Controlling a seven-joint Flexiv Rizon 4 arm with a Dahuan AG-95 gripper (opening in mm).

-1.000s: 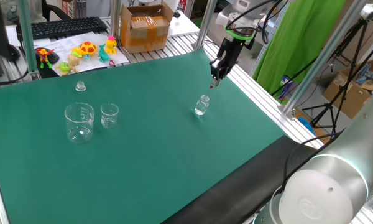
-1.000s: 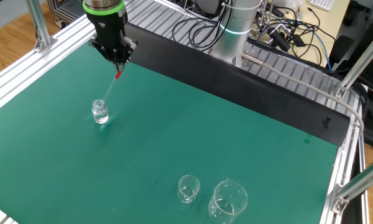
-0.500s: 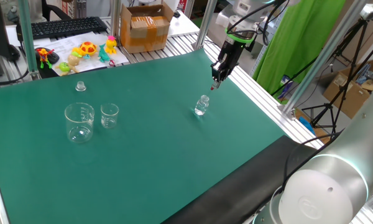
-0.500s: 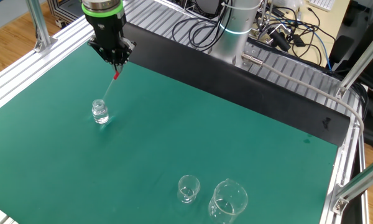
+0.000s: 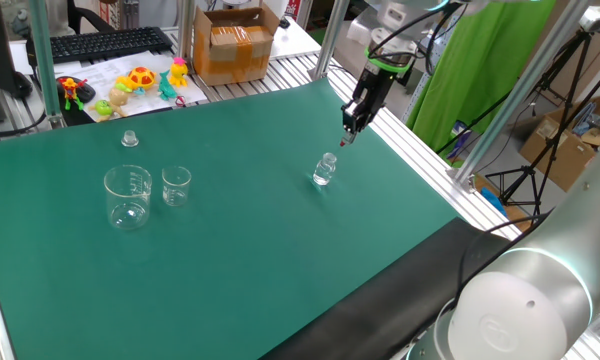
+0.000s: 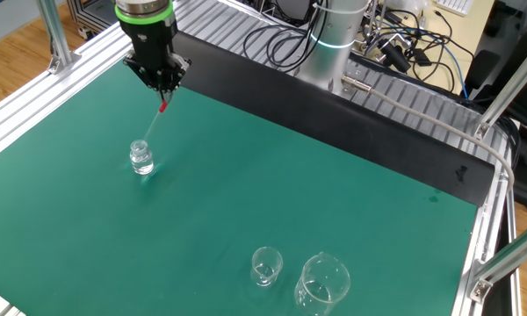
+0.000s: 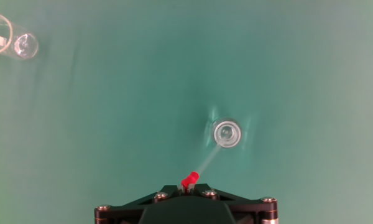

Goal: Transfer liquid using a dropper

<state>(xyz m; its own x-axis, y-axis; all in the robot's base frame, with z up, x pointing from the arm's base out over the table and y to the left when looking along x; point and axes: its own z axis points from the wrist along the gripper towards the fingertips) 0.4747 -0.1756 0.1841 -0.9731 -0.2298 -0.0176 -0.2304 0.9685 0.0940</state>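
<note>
My gripper (image 5: 352, 128) (image 6: 164, 92) is shut on the red bulb of the dropper (image 6: 158, 116) and holds it above the green mat. The thin clear stem slants down toward the small clear glass bottle (image 5: 325, 169) (image 6: 140, 158) (image 7: 227, 134). In the hand view the red bulb (image 7: 189, 181) sticks out between the jaws and the stem tip ends at the bottle's open mouth. I cannot tell whether the tip is inside. A large beaker (image 5: 127, 196) (image 6: 321, 284) and a small beaker (image 5: 176, 186) (image 6: 266, 266) stand together far from the gripper.
A small clear cap (image 5: 130, 138) sits on the mat behind the beakers. Toys (image 5: 140, 82), a keyboard and a cardboard box (image 5: 234, 42) lie beyond the mat's far edge. Aluminium frame posts stand at the table's sides.
The gripper with the dropper has moved down slightly, closer to the bottle. The bottle and the beakers have not moved.
</note>
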